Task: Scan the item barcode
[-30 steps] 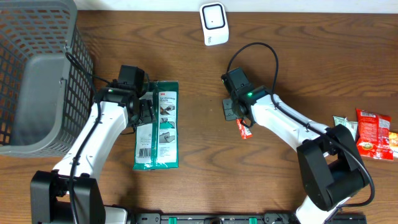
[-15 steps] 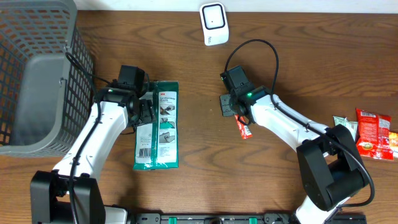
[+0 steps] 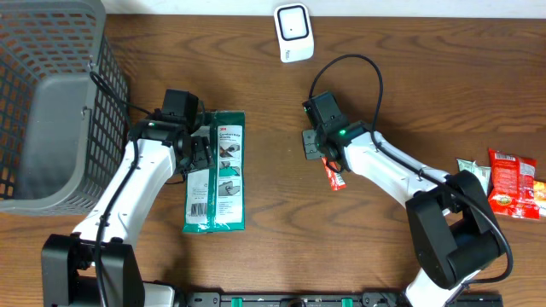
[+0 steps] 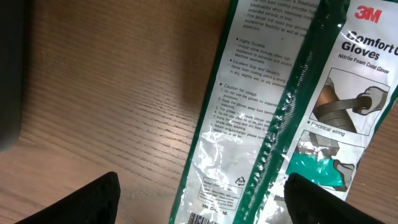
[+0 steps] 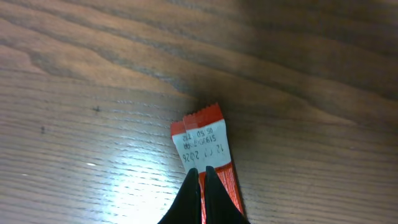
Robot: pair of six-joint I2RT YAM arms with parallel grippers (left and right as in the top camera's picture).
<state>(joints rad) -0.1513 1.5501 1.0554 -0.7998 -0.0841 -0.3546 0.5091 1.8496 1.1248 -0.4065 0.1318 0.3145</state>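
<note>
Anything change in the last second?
The right gripper, shut on the red sachet, edged slightly away from the robot, taking the sachet with it. The left gripper stayed open over the glove pack. The scanner did not move.
</note>
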